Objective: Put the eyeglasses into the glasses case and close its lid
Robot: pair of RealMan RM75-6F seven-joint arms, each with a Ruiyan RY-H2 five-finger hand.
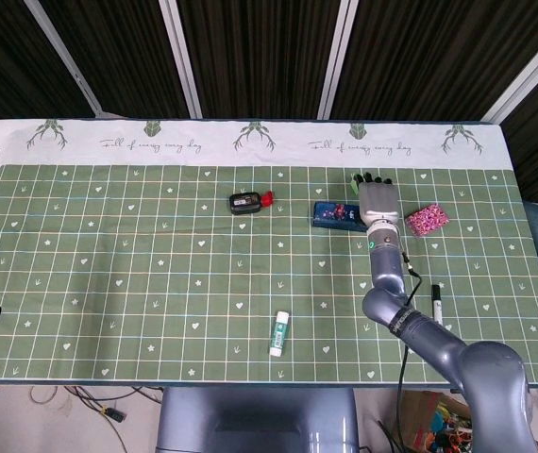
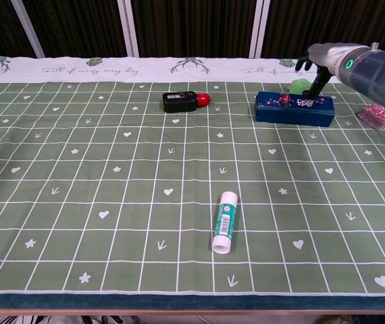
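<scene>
Hovering over closed glasses case [image 2: 294, 110], right hand [image 2: 319, 57] fingers [image 2: 309, 62] apart, empty; green block [image 2: 298, 86] behind, pink pouch [image 2: 379, 115] beside.

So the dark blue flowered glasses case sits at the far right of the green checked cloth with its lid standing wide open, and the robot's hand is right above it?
Not quite: the lid is down, not open. The chest view shows the dark blue flowered glasses case lying flat and shut on the green checked cloth, with the right hand just above its far end.

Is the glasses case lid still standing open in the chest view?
No, the blue glasses case lies as a flat shut box on the cloth, with the right hand just above its far edge.
</scene>
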